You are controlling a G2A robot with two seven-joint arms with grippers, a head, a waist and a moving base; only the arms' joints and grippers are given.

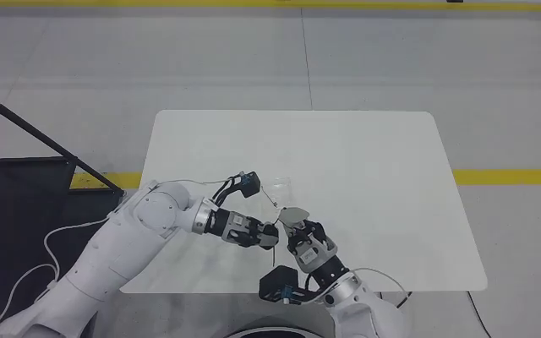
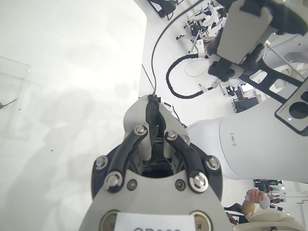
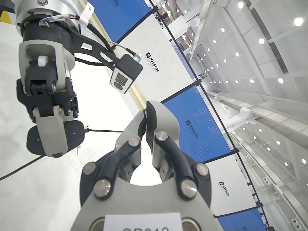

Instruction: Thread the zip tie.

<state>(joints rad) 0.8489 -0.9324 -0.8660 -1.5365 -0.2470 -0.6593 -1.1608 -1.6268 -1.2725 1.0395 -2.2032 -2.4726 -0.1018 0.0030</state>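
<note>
Top view: white rounded-corner bench [image 1: 380, 169] is carrying the job. Both claws are sitting over its near edge, roughly mid-width and just beside each other. The left claw [image 1: 270, 235] is pointing in from the left side and the right claw [image 1: 290, 218] is pointing up from the near edge.

Left wrist view: the left claw is clamping fully closed, fingers pressing together and pinching the thin black zip tie [image 3: 103, 130] right at the tips. From there the tie is arcing up through the air, off the bench, to the black pads of the right claw.

Right wrist view: the right claw is also closing tight, ribbed pads together and gripping the tie. A short level run of tie is spanning the gap between the two claws. The exact pinch point is hiding behind one finger. A second dark strand is running from under the left claw off the frame edge; I cannot tell whether it is the tie's tail or a cable.

A clear plastic sheet [image 2: 12, 73] is lying flat on the bench just beyond the claws, apart from both. Something thin and dark is lying at its edge, too small to identify.
</note>
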